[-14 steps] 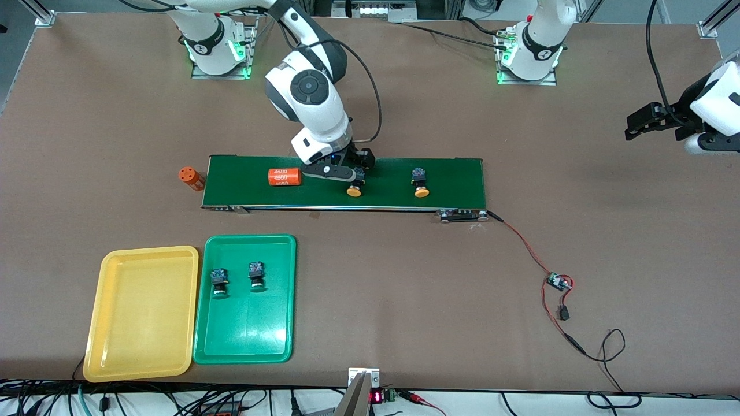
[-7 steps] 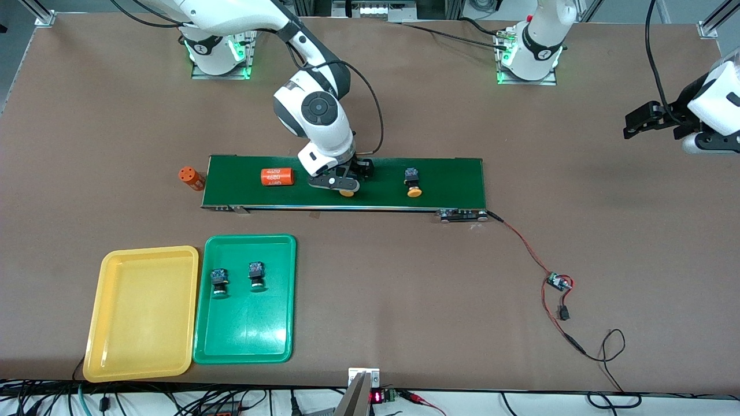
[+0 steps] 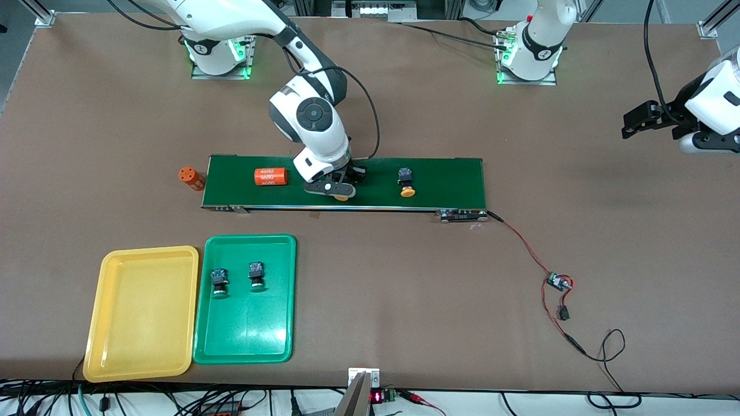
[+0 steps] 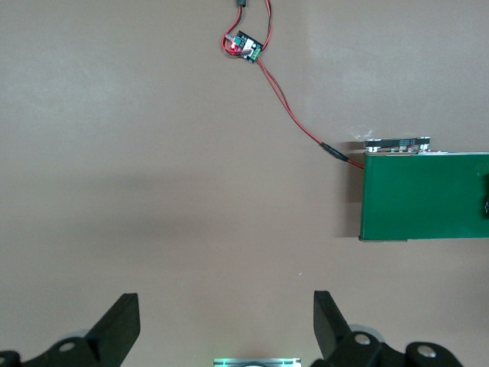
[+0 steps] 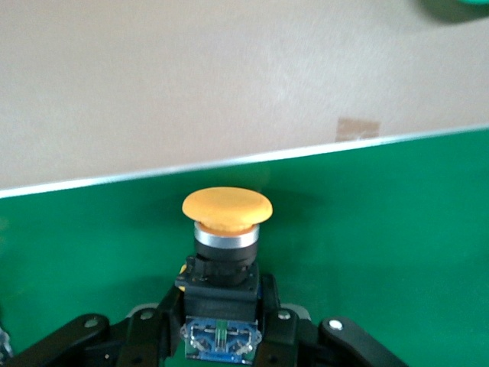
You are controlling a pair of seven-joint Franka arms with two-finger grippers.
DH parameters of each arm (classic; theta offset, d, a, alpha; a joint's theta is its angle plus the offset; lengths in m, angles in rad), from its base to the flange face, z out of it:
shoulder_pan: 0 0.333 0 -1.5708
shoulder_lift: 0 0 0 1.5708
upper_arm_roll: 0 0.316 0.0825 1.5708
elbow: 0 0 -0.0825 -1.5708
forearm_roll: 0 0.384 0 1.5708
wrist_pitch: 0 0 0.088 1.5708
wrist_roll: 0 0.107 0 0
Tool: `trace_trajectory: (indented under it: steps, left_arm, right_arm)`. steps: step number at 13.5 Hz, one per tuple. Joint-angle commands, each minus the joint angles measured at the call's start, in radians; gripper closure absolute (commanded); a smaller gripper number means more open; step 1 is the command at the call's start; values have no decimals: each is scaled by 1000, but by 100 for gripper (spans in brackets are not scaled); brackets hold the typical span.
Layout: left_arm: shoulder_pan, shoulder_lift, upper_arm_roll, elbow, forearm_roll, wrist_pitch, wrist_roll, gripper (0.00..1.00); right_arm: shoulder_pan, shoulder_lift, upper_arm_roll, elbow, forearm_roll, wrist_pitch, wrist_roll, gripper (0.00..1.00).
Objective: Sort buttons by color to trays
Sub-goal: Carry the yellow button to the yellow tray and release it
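1. Buttons with green caps, two of them [image 3: 219, 282] [image 3: 256, 274], are lying side by side in the green tray [image 3: 272, 341], in the part of it farther from the front camera.
2. One orange-capped button [image 5: 225, 252] is lying on the dark green conveyor belt [image 3: 451, 179], and the right gripper [image 3: 338, 188] is standing low over the belt with its jaws closed on the black body of this button; the orange cap is sticking out past the jaws toward the belt edge nearer to the front camera.
3. A second orange-capped button [image 3: 406, 182] is lying free on the belt, nearer to the left arm's end, apart from the right gripper.
4. An orange cylinder with white digits [image 3: 270, 176] is lying on the belt toward the right arm's end, and another orange cylinder [image 3: 191, 178] is standing on the counter [image 3: 404, 289] just off that end of the belt.
5. Nothing is lying in the yellow tray [image 3: 144, 312], which is sitting just beside the green tray, nearer to the front camera than the belt.
6. The left gripper [image 4: 227, 329] is waiting in the air over the bare counter at the left arm's end, with its jaws wide apart and gripping nothing.
7. A red-and-black wire [image 3: 520, 242] is running from the belt's end to a small circuit board [image 3: 558, 282] on the counter.
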State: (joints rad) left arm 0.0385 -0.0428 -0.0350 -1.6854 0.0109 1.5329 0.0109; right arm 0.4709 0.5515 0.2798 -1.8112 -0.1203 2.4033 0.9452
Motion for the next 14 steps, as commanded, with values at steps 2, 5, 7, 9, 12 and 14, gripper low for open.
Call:
trace_trajectory:
  steps: [2,5,7,9,12,14]
  left_arm:
    - [1,-6,-6,13,21,-19,6,0]
    - [0,-6,-8,15,21,-19,6,0]
    - [0,-6,-8,15,21,-19,6,0]
    - [0,-6,-8,13,21,-19,6,0]
    - [0,-6,-8,13,21,-20,6,0]
    - [0,-6,-8,13,21,-20,6,0]
  right_arm:
    - [-63,-56,6,25,-13,-21,-80,89]
    - [-145,-70,2,94,-13,-77,-259,89]
    - [-214,-68,1,142,-13,-136,-424,89]
    - [-297,-67,2,151,-10,-153,-595,89]
    - [-394,-59,-1,148,-10,-159,-828,88]
    - [-457,-58,-4,148,-12,-185,-960,87]
